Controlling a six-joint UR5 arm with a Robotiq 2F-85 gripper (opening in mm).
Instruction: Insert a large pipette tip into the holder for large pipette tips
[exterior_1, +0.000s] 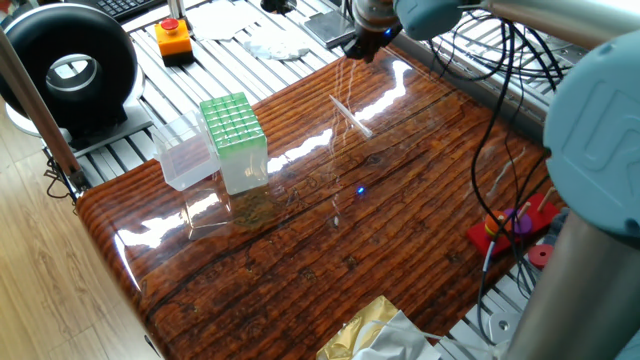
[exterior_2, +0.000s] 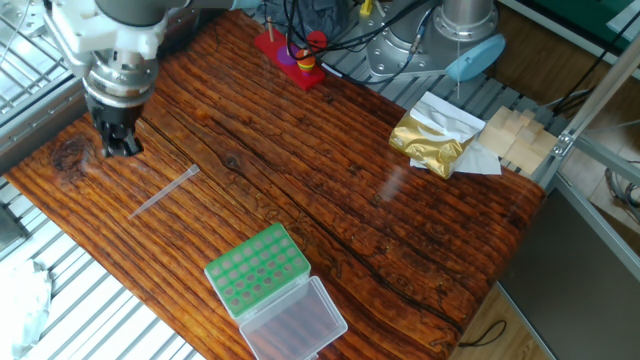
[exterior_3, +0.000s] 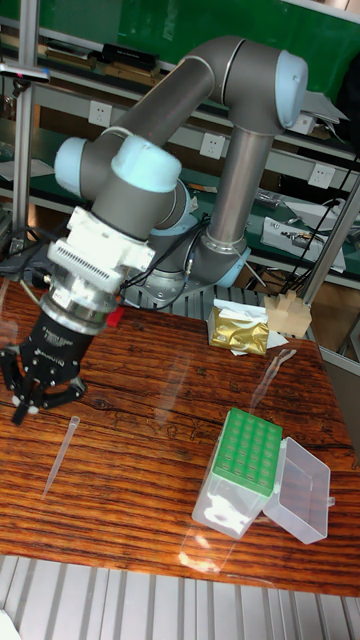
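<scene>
Large pipette tip (exterior_2: 165, 189) lies flat on the glossy, dark-grained wooden tabletop (exterior_2: 360, 190), a slender clear-to-whitish plastic tube that tapers to a fine point; in the tall fixed view (exterior_3: 60, 455) its wider end lies toward the arm and its point toward the front edge. In one fixed view (exterior_1: 352, 115) it shows as a thin pale line among bright reflections on the varnish.

Well apart from it stands the holder for large pipette tips (exterior_2: 258, 268), a clear plastic box with a green grid top of many small holes, its hinged clear lid (exterior_2: 295, 320) swung open beside it. The tall fixed view (exterior_3: 243, 470) shows the box's transparent walls under the green grid.

The gripper (exterior_3: 37, 392), black with closed fingers (exterior_3: 18, 398), hangs over the table near the wide end of the pipette tip, apart from it and holding nothing; its jaws are shut. In the other fixed view (exterior_2: 118, 140) it sits up and to the left of the tip, close to the table's edge. A crumpled gold foil pouch (exterior_2: 430, 140) lies at the far side.
</scene>
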